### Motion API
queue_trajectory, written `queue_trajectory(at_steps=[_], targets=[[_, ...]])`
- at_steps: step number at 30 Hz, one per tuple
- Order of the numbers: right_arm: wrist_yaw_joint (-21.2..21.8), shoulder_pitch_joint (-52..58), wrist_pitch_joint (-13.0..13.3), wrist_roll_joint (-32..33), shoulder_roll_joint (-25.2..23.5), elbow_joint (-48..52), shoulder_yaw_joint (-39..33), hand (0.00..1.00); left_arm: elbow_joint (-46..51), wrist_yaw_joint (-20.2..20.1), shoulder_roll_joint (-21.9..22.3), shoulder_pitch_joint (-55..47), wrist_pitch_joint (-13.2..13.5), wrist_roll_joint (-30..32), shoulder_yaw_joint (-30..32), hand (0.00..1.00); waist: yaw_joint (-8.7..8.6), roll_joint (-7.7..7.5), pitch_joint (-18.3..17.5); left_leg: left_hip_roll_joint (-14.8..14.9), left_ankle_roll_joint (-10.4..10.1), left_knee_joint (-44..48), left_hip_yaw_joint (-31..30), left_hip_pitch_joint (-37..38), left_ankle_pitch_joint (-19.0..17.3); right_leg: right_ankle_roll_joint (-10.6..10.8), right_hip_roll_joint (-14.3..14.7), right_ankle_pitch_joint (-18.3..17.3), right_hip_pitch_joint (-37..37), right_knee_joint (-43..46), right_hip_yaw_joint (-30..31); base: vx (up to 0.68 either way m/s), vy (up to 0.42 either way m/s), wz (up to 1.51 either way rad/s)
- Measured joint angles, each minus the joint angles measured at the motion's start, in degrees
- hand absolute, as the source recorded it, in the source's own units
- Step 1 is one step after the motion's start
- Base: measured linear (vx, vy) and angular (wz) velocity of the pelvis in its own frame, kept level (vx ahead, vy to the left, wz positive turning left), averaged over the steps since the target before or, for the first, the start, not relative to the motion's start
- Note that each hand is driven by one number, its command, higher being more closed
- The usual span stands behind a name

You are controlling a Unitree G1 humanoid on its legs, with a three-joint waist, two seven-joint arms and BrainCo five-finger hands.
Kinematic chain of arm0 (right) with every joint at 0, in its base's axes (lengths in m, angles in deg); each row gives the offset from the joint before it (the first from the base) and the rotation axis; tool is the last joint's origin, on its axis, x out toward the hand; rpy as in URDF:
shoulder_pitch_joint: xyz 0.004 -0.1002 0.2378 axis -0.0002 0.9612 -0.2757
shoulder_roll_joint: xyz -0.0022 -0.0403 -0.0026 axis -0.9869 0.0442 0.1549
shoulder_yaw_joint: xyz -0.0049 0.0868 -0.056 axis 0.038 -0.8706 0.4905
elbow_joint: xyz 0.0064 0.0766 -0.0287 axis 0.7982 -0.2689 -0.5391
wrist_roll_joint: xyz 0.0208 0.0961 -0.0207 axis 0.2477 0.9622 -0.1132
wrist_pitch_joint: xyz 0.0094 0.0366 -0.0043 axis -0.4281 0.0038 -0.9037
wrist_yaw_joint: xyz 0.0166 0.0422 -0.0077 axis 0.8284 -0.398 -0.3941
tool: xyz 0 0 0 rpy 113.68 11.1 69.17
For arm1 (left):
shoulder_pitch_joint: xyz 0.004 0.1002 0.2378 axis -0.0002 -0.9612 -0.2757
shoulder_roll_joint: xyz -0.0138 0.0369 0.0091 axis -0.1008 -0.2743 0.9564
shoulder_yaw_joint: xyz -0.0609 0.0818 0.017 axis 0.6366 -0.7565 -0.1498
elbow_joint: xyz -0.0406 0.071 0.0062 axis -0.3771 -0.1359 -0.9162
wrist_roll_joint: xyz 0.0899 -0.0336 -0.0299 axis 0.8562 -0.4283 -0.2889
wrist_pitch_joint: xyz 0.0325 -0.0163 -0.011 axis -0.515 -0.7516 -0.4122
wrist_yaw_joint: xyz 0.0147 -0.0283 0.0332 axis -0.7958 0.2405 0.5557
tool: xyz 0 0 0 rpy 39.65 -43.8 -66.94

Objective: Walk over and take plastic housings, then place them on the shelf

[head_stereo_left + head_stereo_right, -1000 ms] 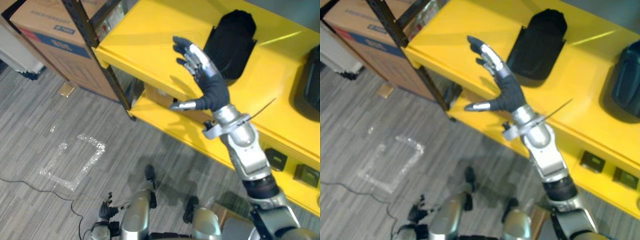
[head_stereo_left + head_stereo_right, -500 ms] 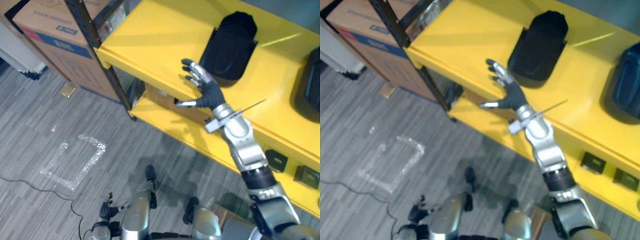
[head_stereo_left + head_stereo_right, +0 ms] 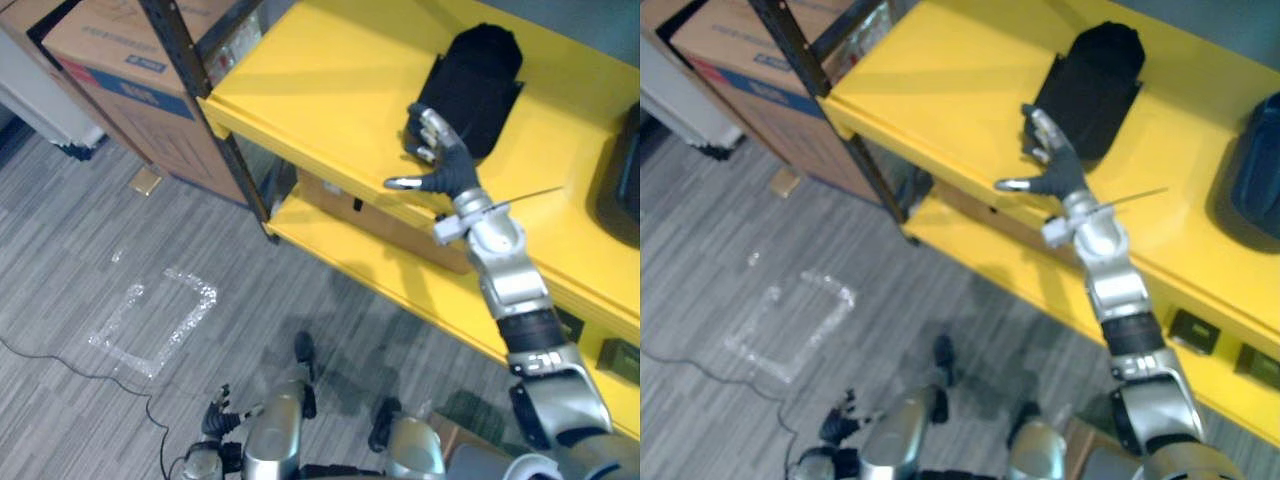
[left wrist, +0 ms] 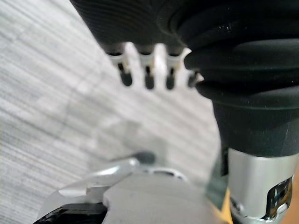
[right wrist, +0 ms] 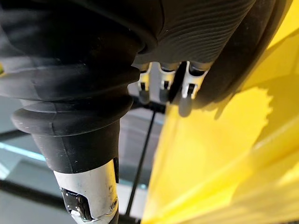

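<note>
The two-tier yellow metal shelf [image 3: 300,90] carries the task's things. One black plastic housing [image 3: 475,75] lies flat on the upper tier, towards the far side. A second dark housing [image 3: 1258,160] lies well apart from it at the right edge of that tier.

The right hand [image 3: 445,165] reaches over the upper tier, just beside the near left edge of the black plastic housing. Its fingers are spread and loosely extended, the thumb points left, and it holds nothing. Contact with the housing cannot be confirmed.

The left hand [image 3: 212,425] hangs low, beside the left thigh. It is open and holds nothing.

Probable faults:
- The spread fingers may nudge the black plastic housing and skew it or slide it farther back.
- The forearm crosses the near lip of the upper tier and may catch on it if lowered.

Count:
- shelf tiers: two
- brown cardboard boxes: at least three, a large one [image 3: 100,45] far left, one [image 3: 360,205] on the lower tier and one on the floor by the right leg
- housings: two
- small black square parts [image 3: 1192,331] on the lower tier: two
</note>
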Motion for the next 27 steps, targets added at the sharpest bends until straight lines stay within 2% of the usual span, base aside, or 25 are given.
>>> queue_trajectory(at_steps=[2,12,17,19,21,23,25,27], targets=[[-1.0,-1.7,0.0,-0.4,0.5,-1.7,-0.2,0.0,0.0,0.0,0.3,-0.1,-0.1,0.0,0.0,0.0,0.01,0.47,0.2,-0.2,0.0,0.0,-0.1,0.0,0.0,0.0,-0.2,-0.2,0.0,0.3,-0.1,0.02,-0.004,0.04],[-0.9,-5.6,0.4,-0.3,1.7,-6.6,-1.6,0.0,0.6,-0.4,0.6,0.0,-0.3,0.0,0.0,0.0,0.2,0.67,0.3,-0.5,-0.1,0.0,-0.7,-0.1,0.3,0.2,-0.8,-0.8,0.0,1.1,-0.8,0.05,-0.022,0.04],[2.6,-5.9,0.8,2.4,2.4,-5.3,-1.6,0.0,0.8,-0.7,1.2,0.0,-0.3,0.0,0.0,0.0,0.05,1.66,0.8,-0.4,-0.4,0.0,-0.7,0.2,0.3,-0.1,-0.8,-1.4,0.1,1.7,-0.8,0.01,-0.024,0.0],[4.3,-5.3,0.7,2.6,2.3,-2.2,-1.6,0.0,0.8,-0.8,1.2,0.0,-0.3,0.0,0.0,0.0,0.0,1.8,0.9,-0.3,-0.4,-0.1,-0.7,0.2,0.3,-0.1,-0.7,-1.4,0.0,1.6,-0.8,0.02,-0.006,0.0],[6.6,-3.3,0.5,2.6,2.3,5.4,-1.4,0.0,0.8,-0.8,1.2,0.0,-0.3,0.0,0.0,0.0,-0.01,1.8,0.9,-0.3,-0.4,-0.3,-0.6,0.2,0.3,-0.1,-0.7,-1.4,0.1,1.4,-0.8,0.04,-0.015,-0.01],[6.9,-0.6,0.6,2.6,1.6,13.8,-1.3,0.0,0.8,-0.7,1.3,0.0,-0.2,0.0,0.0,0.0,-0.05,1.78,0.9,-0.3,-0.3,-0.3,-0.5,0.2,0.4,0.0,-0.7,-1.3,0.1,1.1,-0.7,0.06,-0.02,-0.02],[6.7,0.6,1.1,2.5,1.1,17.0,-1.3,0.0,0.8,-0.5,1.3,0.0,-0.1,0.0,0.0,0.0,-0.09,1.76,0.9,-0.3,-0.3,-0.3,-0.5,0.3,0.4,0.0,-0.7,-1.3,0.2,0.9,-0.7,0.04,-0.019,-0.03],[5.1,1.7,2.9,1.5,0.8,20.7,-1.5,0.0,0.5,-0.3,1.3,0.0,0.2,0.0,0.1,0.0,-0.25,1.7,0.9,-0.2,-0.3,-0.3,-0.4,0.3,0.4,0.3,-0.2,-0.9,0.3,0.4,-0.6,0.02,-0.013,-0.01]])
